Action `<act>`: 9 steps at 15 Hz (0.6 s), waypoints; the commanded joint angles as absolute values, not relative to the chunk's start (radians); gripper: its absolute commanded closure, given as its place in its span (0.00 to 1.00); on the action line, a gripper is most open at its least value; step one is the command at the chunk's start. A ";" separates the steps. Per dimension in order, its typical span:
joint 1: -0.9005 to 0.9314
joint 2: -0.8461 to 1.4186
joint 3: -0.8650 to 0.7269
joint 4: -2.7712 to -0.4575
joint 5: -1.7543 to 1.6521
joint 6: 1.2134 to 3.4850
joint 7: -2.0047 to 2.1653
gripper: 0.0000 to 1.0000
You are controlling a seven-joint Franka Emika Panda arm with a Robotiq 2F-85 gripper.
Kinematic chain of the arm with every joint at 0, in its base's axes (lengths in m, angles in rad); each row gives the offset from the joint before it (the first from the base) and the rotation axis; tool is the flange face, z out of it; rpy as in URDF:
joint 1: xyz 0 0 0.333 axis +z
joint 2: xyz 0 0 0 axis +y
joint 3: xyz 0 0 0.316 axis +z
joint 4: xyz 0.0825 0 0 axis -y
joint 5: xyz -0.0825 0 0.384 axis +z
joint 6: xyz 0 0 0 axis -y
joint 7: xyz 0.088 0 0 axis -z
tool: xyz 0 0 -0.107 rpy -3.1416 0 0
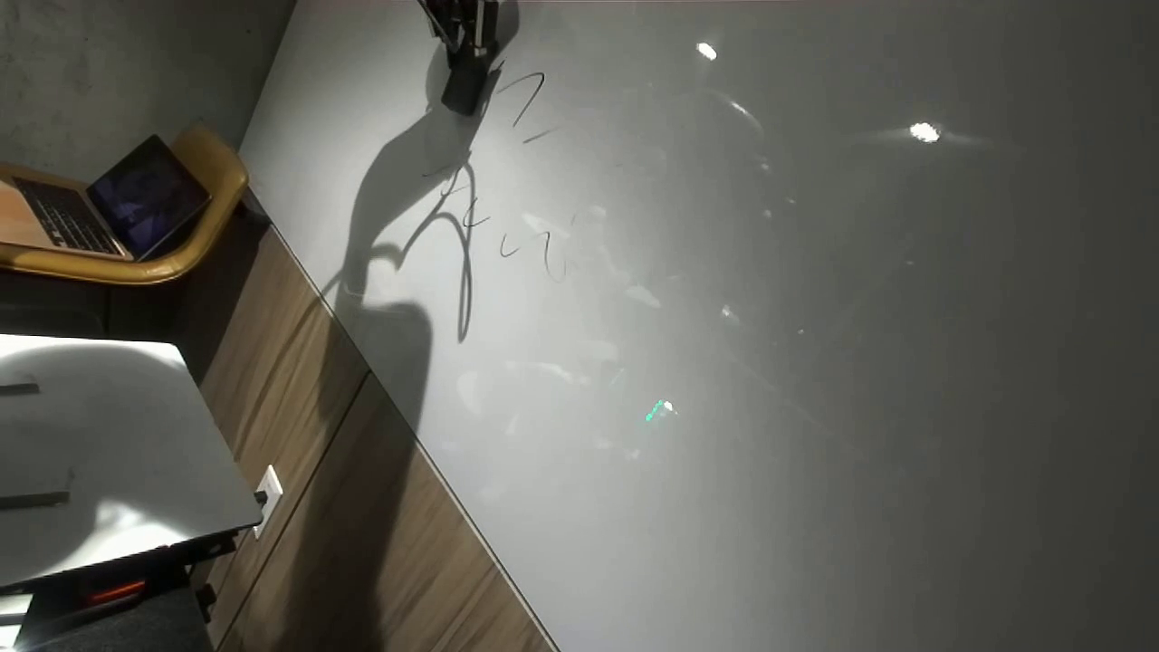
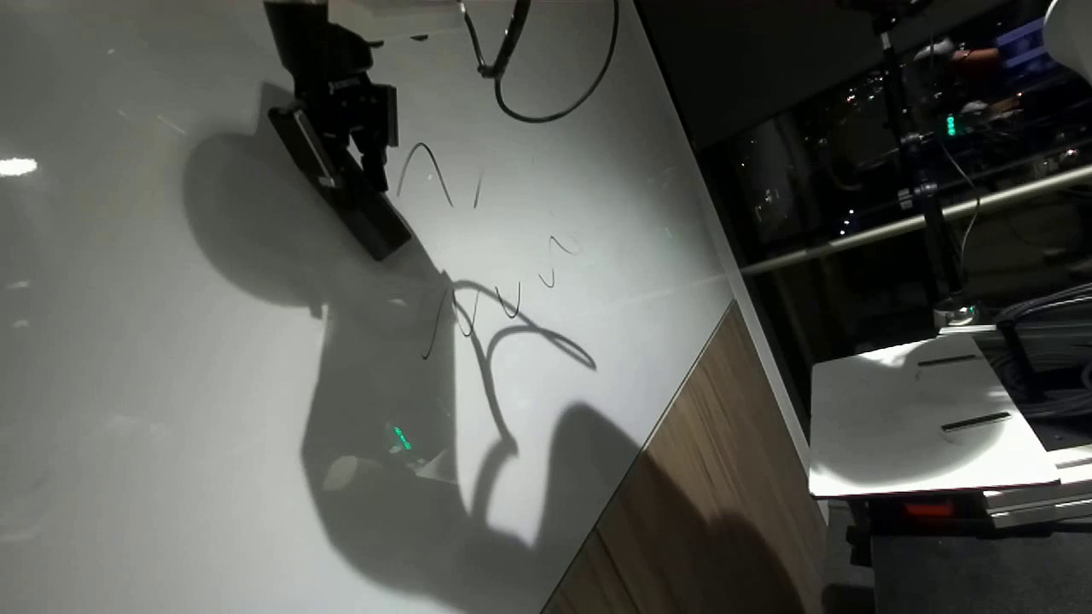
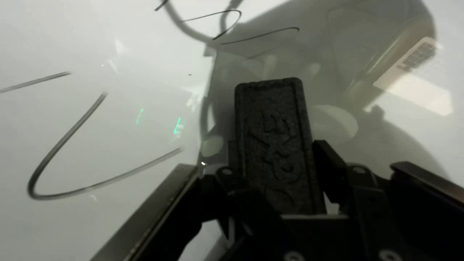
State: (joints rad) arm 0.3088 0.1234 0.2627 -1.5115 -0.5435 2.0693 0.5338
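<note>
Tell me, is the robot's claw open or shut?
Shut: the gripper is closed on a dark block; in the wrist view its fingers sit against both of the block's long sides.

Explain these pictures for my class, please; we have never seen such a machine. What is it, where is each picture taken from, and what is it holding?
The machine is a robot arm, shown only at its far end. Two pictures come from cameras standing outside it, looking from different places. The wrist view comes from a camera on the arm itself, so the claw looms large there, shut on a dark oblong block that looks like a board eraser.

Behind it is a glossy white surface with curved, dark, pen-like strokes. The big grey shape is a shadow, and the bright spots look like reflected lamps. I can't tell whether the block touches the surface. Off to one side, a laptop sits on a yellow chair.
</note>
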 commanded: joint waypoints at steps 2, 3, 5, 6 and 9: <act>0.272 0.133 0.194 -1.395 -0.559 1.992 0.453 0.72; 0.254 0.121 0.178 -1.408 -0.545 1.988 0.439 0.72; 0.217 0.087 0.157 -1.472 -0.512 2.011 0.432 0.72; 0.205 0.076 0.148 -1.494 -0.497 2.020 0.430 0.72; 0.180 0.062 0.131 -1.522 -0.480 2.010 0.433 0.72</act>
State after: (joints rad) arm 0.2253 0.0495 0.1679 -1.5145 -0.4676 1.9469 0.4578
